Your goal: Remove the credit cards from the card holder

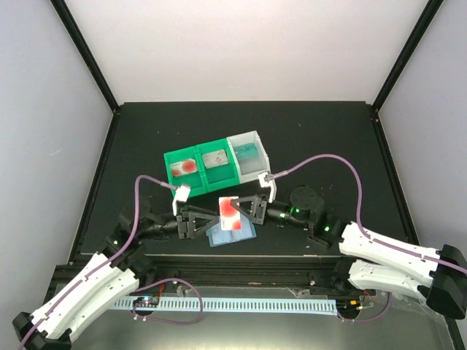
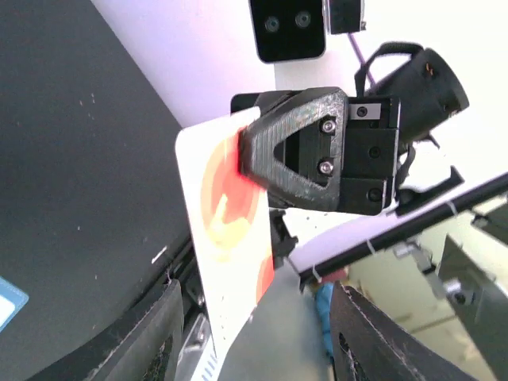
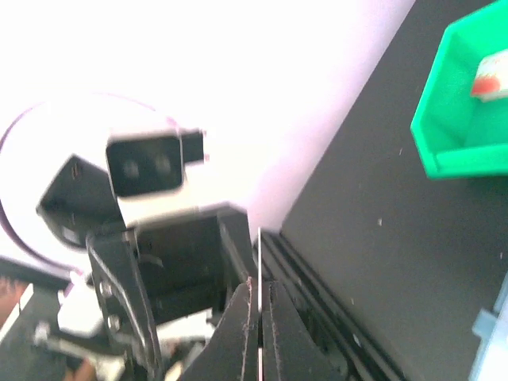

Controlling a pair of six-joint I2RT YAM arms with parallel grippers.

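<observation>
The whitish credit card with red marks [image 1: 230, 211] hangs in the air between my two grippers, above the light-blue card holder [image 1: 232, 235] lying flat on the table. My right gripper [image 1: 238, 210] is shut on the card's edge; the right wrist view shows the card edge-on [image 3: 259, 254] between its closed fingers [image 3: 259, 317]. In the left wrist view the card [image 2: 226, 230] is pinched by the right gripper [image 2: 266, 155]. My left gripper [image 2: 254, 345] is open, its fingers wide on both sides of the card's lower end [image 1: 214, 220]. A teal shape [image 1: 248, 152] lies in the white bin.
Two joined green bins [image 1: 201, 173] and a white bin [image 1: 257, 162] stand behind the grippers; the green ones hold whitish and red cards. A green bin corner [image 3: 456, 135] shows in the right wrist view. The table's front rail lies just below the holder.
</observation>
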